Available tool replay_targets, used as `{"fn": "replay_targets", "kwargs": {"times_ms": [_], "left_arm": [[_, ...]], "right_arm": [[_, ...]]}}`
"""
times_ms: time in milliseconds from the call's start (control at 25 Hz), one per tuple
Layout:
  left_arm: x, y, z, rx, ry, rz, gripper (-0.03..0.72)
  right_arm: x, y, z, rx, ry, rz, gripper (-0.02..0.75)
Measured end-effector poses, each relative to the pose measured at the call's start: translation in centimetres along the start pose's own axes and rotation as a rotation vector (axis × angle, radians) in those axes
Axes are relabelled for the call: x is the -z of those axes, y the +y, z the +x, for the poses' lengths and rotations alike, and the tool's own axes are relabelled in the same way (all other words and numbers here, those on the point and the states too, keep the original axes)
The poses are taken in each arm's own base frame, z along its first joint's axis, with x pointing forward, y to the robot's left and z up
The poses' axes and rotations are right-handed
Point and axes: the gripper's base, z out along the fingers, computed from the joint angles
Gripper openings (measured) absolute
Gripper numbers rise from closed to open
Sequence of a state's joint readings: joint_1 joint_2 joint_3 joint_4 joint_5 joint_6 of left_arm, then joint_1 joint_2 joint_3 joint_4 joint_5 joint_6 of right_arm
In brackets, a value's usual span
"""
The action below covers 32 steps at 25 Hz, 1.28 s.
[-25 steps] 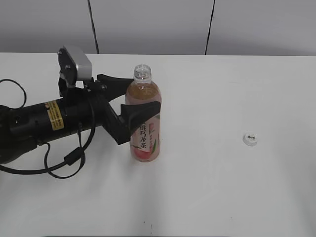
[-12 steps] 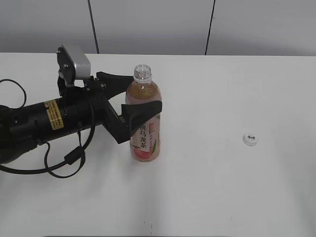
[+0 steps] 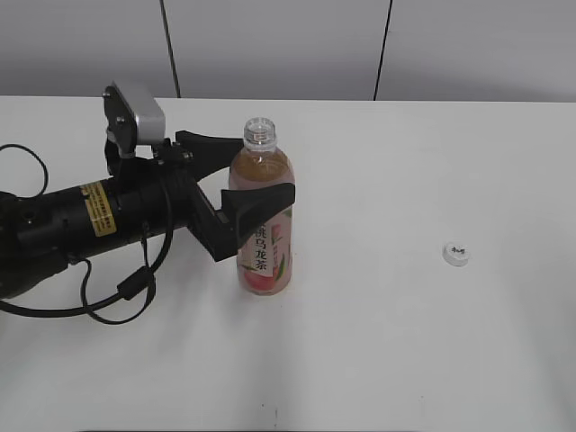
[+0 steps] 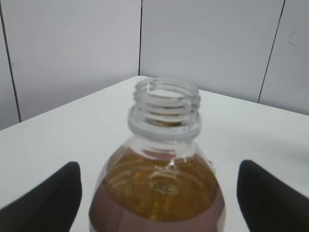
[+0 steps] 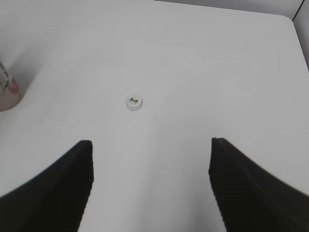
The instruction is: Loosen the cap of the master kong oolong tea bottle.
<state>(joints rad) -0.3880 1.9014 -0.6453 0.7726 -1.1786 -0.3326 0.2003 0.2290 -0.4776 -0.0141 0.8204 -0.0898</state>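
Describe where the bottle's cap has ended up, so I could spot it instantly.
On the white table, look well to the right of the tea bottle, whose neck is bare. The cap lies there alone: a small white disc with dark print on top.

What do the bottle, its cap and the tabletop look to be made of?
Master kong oolong tea bottle: clear glossy plastic, judging by the see-through threaded neck, amber tea visible inside; the label looks like printed film. Cap: white opaque plastic, seemingly matte, small dark print on top. Table: smooth white matte surface, probably laminate; the material is unclear.
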Motion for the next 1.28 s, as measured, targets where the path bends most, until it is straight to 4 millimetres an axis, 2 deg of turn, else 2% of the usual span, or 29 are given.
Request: {"fn": "replay_targets", "kwargs": {"times_ms": [760,1120,1280], "left_arm": [[0.0,0.2,-0.1,0.007,-0.01,-0.019,0.594],[0.4,-0.1,-2.3,-0.037,-0.065,-0.022,0.594],[0.5,-0.1,-2.5,-0.04,-0.074,-0.02,0.594]], "right_arm": [[0.0,0.0,0.0,0.0,-0.003,0.0,0.566],[0.0,0.0,0.0,0.0,-0.003,0.0,0.566],[0.0,0.0,0.0,0.0,-0.004,0.0,0.566]]}}
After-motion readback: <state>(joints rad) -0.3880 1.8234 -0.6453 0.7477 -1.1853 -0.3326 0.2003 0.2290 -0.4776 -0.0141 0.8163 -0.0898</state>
